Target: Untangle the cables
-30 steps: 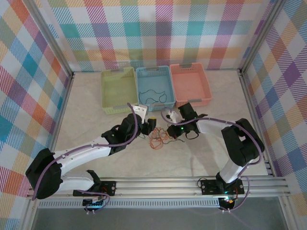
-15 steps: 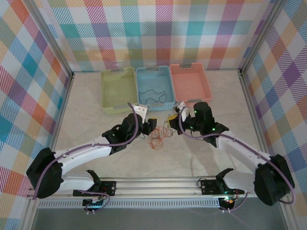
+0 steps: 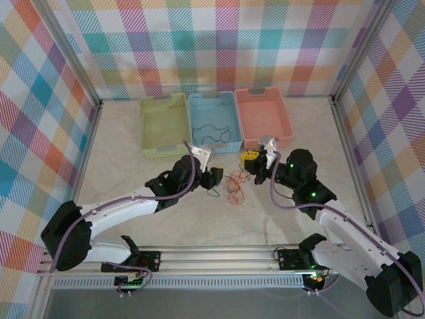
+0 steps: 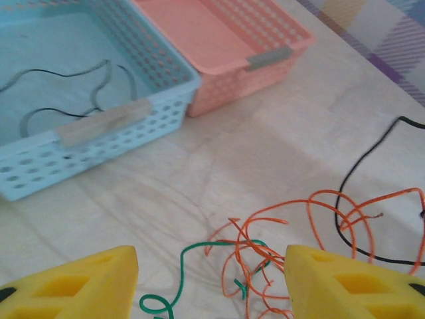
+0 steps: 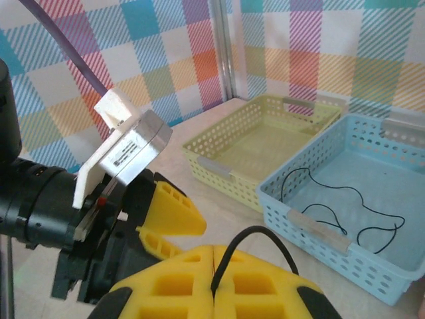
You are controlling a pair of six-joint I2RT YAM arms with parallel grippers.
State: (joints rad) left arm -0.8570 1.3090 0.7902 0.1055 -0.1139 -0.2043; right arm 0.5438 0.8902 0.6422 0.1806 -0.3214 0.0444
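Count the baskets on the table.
3, side by side in a row at the back: the green basket on the left, the blue basket in the middle, the pink basket on the right. None looks hidden.

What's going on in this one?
Two robot arms are working on a knot of thin cables on the table. The right gripper is shut on a black cable, which crosses loops of the orange cable. The left gripper hovers open over the orange cable and the green cable, gripping nothing. A second black cable lies in the blue basket.
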